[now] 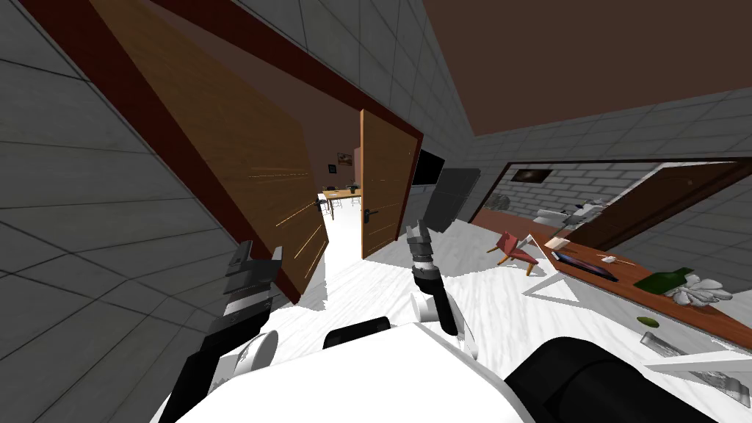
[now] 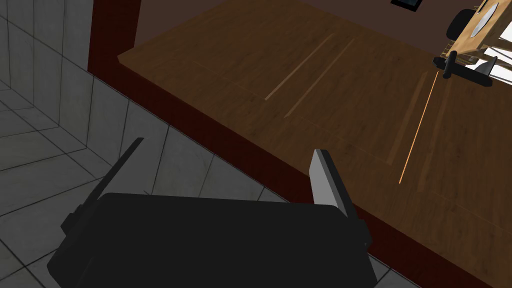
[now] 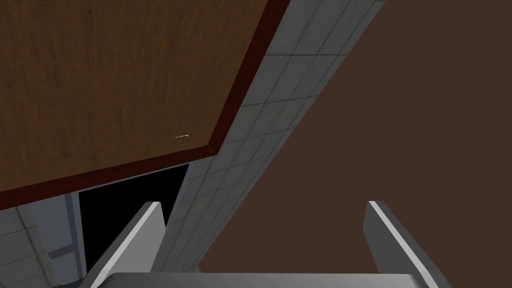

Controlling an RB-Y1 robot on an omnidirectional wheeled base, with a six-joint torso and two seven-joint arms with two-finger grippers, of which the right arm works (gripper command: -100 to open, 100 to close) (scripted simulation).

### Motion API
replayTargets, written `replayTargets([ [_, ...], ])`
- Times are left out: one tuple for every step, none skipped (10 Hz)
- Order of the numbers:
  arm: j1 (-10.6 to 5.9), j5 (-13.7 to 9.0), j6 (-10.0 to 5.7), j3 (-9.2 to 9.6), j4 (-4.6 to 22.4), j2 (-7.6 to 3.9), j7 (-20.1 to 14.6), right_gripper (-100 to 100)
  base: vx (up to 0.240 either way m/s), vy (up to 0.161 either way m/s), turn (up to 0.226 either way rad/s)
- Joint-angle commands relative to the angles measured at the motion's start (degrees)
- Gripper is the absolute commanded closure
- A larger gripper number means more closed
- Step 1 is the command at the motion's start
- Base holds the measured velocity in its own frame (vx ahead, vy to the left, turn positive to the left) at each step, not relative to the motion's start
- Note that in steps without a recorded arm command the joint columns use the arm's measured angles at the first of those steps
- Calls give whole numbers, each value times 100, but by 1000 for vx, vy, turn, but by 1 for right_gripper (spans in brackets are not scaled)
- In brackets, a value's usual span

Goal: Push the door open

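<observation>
The doorway's dark red frame (image 1: 117, 81) runs across the grey tiled wall (image 1: 66, 242), and two brown wooden leaves hang in it; the left leaf (image 1: 242, 147) stands swung partway in, the right leaf (image 1: 383, 183) is also ajar, and a bright gap with white floor shows between them; the task looks well begun but not finished. The left gripper (image 1: 261, 253) hangs low by the left leaf's near bottom corner, its fingers spread wide and holding nothing; from its own camera it faces the wall and frame on the hinge side, and I cannot tell whether it touches the wood. To push well, I judge it should slide along the leaf towards the dark handle (image 2: 462, 70), where the leverage is better; narrowing the blades first would stop them catching the frame. The right gripper (image 1: 418, 233) is raised mid-room, fingers wide and empty, and should go to the right leaf, by its handle, to push it.
</observation>
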Motion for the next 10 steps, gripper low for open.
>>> replayTargets([
  [-87,-11,37,38,191,-32,-11,-100,162,77,67],
  [-147,-19,62,64,323,-53,-19,-100,167,-57,74],
  [-186,-23,79,81,407,-65,-24,-100,144,-124,48],
  [-266,-34,113,116,585,-90,-35,-100,150,-119,82],
  [-315,-40,133,137,691,-103,-41,-100,135,-84,65],
  [-363,-46,154,158,798,-117,-47,-100,114,-53,56],
  [-413,-52,175,180,908,-130,-54,-100,96,-38,50],
  [-470,-59,199,205,1031,-144,-61,-100,87,-41,58],
  [-526,-67,223,229,1155,-158,-68,-100,86,-50,61],
  [-583,-74,247,254,1279,-172,-76,-100,95,-57,58],
])
